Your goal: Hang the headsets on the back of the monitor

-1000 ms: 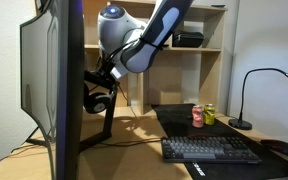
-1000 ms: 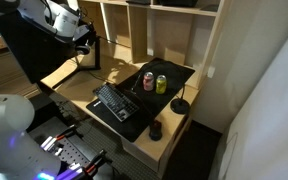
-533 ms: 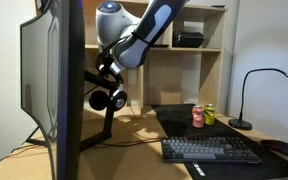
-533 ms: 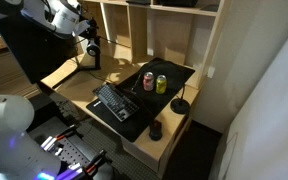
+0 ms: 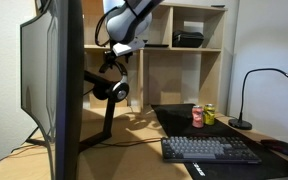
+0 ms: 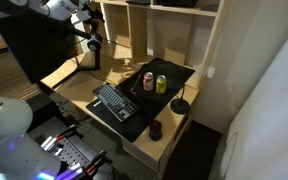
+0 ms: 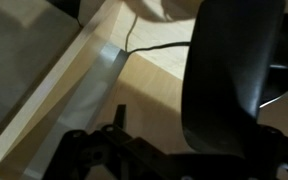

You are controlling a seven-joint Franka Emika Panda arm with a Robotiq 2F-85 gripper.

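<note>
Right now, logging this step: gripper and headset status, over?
Gripper open, off headset band. Headset dangling behind monitor. Monitor's support arm right alongside.

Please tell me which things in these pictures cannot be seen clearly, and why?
Gripper: too small and dark in an exterior view to tell open or shut.
Headsets: whether the headband rests on the monitor arm is lost, black on black.
Wrist view: a blurred dark shape fills the right side.
Cans: labels too small.
</note>
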